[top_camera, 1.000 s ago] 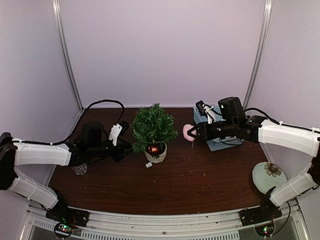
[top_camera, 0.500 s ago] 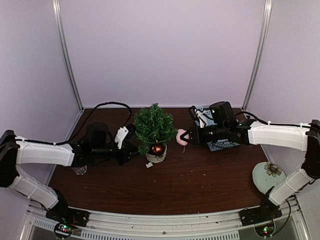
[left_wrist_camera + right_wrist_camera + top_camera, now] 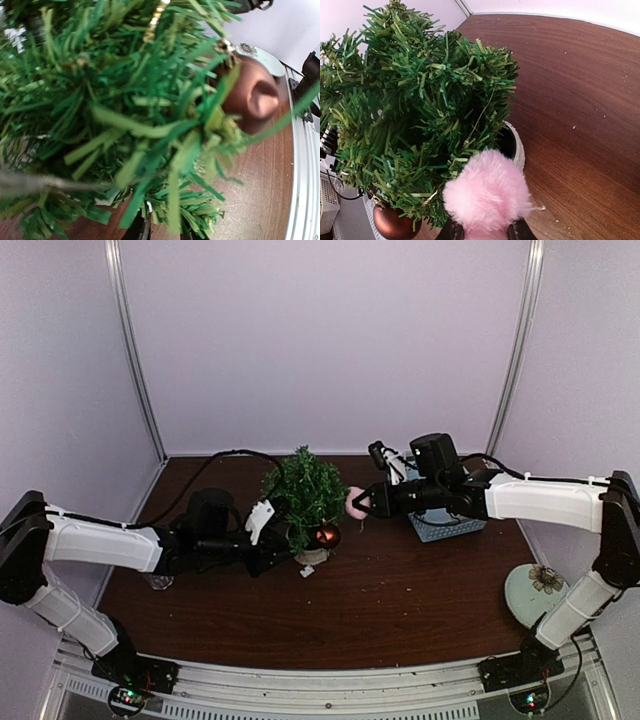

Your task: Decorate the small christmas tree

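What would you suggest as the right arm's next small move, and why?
Probably ease the right claw a little left into the tree: the pink pompom it holds sits beside the branches, not yet hung on any.

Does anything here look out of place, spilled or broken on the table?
Nothing serious. A small white scrap lies loose on the table just in front of the small christmas tree, and pale specks are scattered over the wood.

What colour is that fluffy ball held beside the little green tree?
Pink. The fluffy ball shows best in the right wrist view.
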Robot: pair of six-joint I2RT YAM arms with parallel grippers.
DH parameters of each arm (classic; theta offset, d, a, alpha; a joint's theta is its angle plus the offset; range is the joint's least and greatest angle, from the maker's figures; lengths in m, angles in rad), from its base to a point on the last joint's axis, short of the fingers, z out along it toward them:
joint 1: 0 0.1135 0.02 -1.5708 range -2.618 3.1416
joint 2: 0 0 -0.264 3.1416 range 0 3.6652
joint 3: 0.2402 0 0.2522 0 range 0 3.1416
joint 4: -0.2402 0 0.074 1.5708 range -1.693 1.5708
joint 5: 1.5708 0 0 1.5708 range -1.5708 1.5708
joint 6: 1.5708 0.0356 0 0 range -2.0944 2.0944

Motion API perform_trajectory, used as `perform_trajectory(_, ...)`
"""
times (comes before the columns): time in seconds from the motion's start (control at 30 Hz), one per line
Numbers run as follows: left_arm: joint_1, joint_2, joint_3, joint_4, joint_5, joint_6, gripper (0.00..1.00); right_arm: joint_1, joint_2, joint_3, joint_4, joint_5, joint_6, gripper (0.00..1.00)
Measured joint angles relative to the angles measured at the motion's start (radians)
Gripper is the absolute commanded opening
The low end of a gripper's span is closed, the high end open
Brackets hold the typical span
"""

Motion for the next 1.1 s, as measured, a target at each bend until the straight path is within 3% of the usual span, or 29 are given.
perform_trajectory(0.1, -0.016, 0.011, 0.004, 0.007, -0.001, 0.004, 0.21, -0.001, 0.026, 0.029, 0.002, 0.0, -0.01, 0.15)
perform_trajectory(0.33, -0.04, 0.011, 0.008, 0.007, -0.002, 0.011, 0.36, -0.013, 0.087, 0.083, 0.012, -0.002, -0.016, 0.15)
perform_trajectory(0.53, -0.032, -0.147, -0.045, -0.057, -0.034, 0.002, 0.41, -0.03, 0.12, 0.103, 0.024, -0.009, -0.018, 0.15)
perform_trajectory(0.83, 0.162, -0.364, -0.093, -0.16, -0.172, -0.058, 0.37, -0.054, 0.166, 0.138, 0.039, -0.047, -0.029, 0.15)
perform_trajectory(1.1, 0.24, -0.23, -0.015, -0.22, -0.307, -0.074, 0.34, -0.056, 0.206, 0.175, 0.06, -0.082, -0.036, 0.15)
